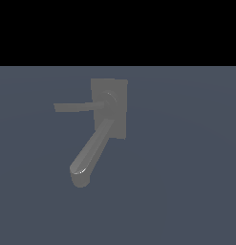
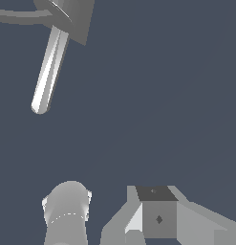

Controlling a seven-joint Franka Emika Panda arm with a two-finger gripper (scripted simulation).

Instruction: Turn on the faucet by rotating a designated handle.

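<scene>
The matte grey faucet [image 1: 109, 125] stands on the dark floor, its rectangular base plate [image 1: 118, 93] upright. Its thick round spout [image 1: 93, 150] slants down toward the exterior view's left, with a downturned tip. The handle [image 1: 75, 107], a thin flat lever, juts from the round hub toward the exterior view's left. In the wrist view the spout [image 2: 50, 67], the handle [image 2: 16, 17] and a corner of the plate [image 2: 80, 21] appear far off. Only a grey blocky part of my gripper [image 2: 155, 215] shows, well apart from the faucet. Its fingertips are hidden. The exterior view does not show the gripper.
A pale grey cylinder [image 2: 67, 213], probably part of the arm, shows beside the gripper part in the wrist view. Flat blue-grey floor [image 1: 186, 182] surrounds the faucet on all sides. Black background fills the top of the exterior view.
</scene>
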